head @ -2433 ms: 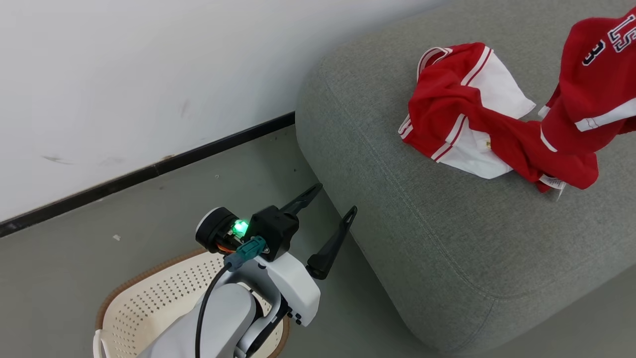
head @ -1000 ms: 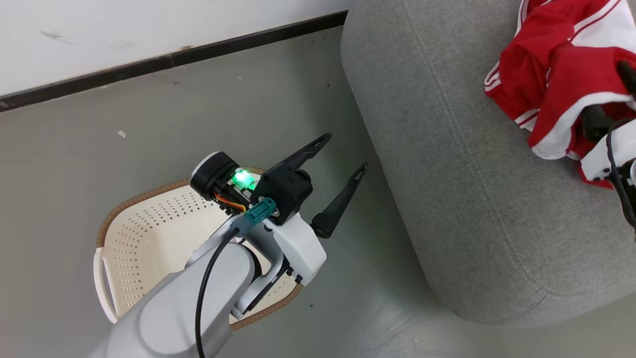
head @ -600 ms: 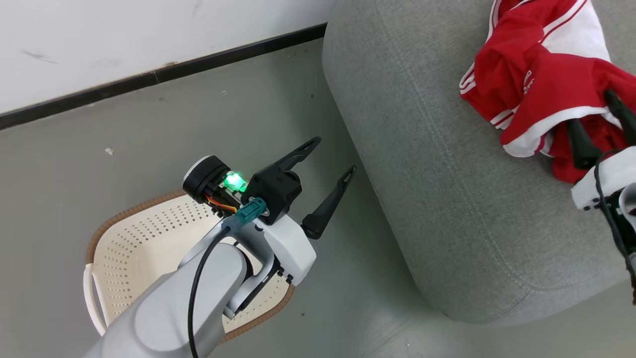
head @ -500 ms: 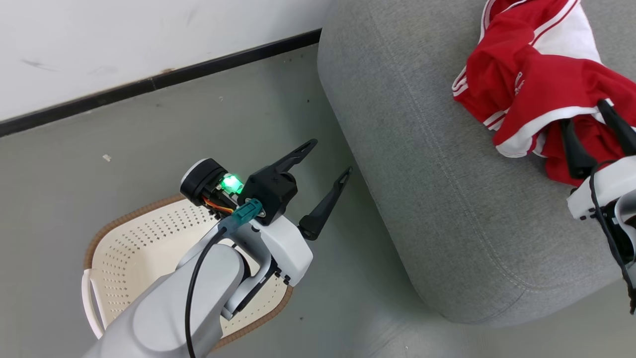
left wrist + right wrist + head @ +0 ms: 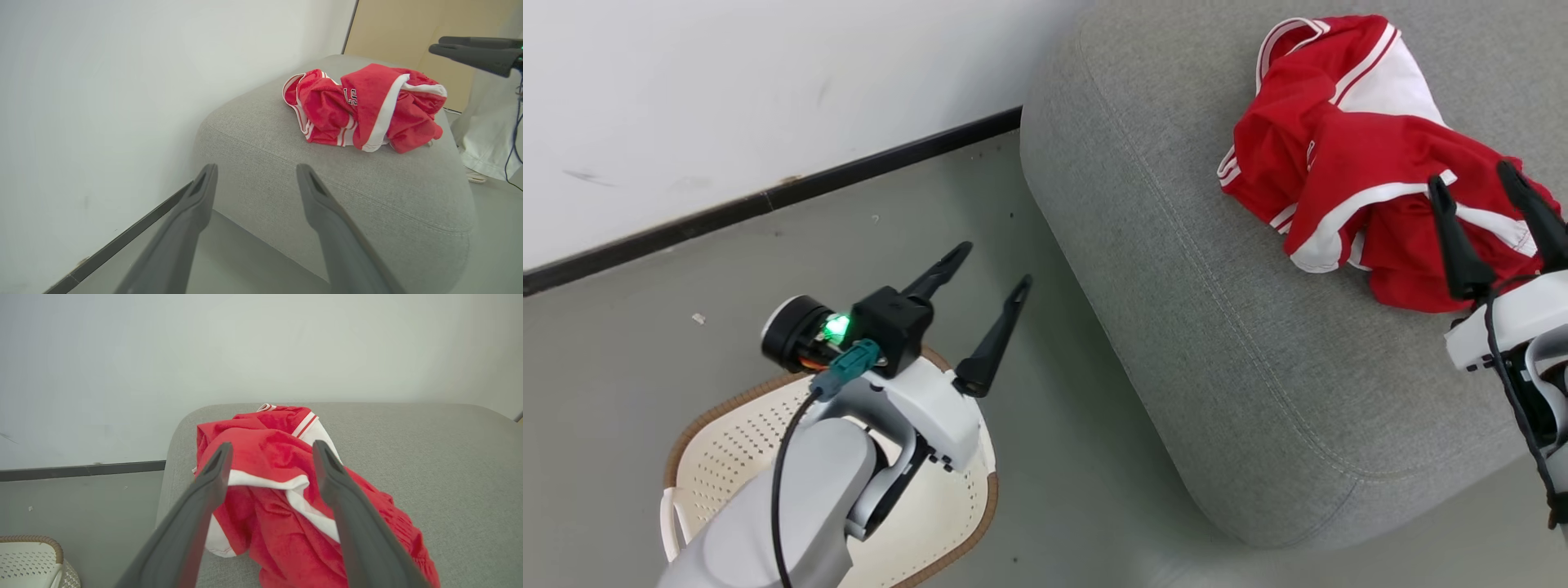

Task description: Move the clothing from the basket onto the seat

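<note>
You had the clothing (image 5: 1347, 188) heaped on the seat (image 5: 1217, 327) near one corner. Your left end effector (image 5: 995, 263) stood apart by the basket (image 5: 719, 457); your right end effector (image 5: 1468, 175), apart, beside the clothing.

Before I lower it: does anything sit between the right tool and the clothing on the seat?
Nothing visible does. The open right tool hangs over the clothing heaped on the seat, with only air between them.
</note>
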You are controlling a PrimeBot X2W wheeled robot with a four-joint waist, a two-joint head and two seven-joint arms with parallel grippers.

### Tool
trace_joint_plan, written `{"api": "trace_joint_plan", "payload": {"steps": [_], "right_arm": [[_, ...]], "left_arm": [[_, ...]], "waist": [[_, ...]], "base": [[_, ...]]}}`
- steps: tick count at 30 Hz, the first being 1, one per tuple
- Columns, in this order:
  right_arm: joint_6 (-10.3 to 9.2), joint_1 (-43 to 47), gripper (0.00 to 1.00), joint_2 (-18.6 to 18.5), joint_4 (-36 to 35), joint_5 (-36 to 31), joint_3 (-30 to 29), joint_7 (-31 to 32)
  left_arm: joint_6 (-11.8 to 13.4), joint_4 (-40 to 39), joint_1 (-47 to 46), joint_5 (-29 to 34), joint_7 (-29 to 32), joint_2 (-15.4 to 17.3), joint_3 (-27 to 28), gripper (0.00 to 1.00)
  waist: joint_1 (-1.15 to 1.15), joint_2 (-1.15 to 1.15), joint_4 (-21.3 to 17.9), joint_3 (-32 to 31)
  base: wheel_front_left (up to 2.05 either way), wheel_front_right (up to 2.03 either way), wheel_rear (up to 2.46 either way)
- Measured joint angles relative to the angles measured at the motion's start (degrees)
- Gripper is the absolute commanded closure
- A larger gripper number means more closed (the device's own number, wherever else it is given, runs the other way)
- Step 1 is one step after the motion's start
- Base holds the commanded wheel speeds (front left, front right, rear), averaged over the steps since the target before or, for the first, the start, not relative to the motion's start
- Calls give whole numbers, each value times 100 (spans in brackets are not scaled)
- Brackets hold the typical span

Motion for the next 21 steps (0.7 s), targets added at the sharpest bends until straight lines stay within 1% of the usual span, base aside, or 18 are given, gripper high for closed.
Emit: {"api": "trace_joint_plan", "payload": {"steps": [6,9,15,18,21], "right_arm": [[0,-1,0,157,-155,-153,-58,0],[0,-1,0,296,-200,-155,-45,0],[0,6,0,509,-272,-210,132,0],[0,19,0,581,-353,-257,186,0],[0,47,0,639,-410,-267,257,0]], "left_arm": [[302,140,233,-57,-258,113,367,0],[466,190,345,-125,-388,182,568,0],[783,322,648,-253,-625,289,977,0],[920,386,804,-290,-694,399,1156,0],[1036,421,970,-390,-735,430,1314,0]], "waist": [[0,0,45,-230],[0,0,107,-337],[0,0,283,-538],[0,0,384,-635],[0,0,489,-729]], "base": [[0,0,0],[0,0,0],[0,0,0],[0,0,0],[0,0,0]]}}
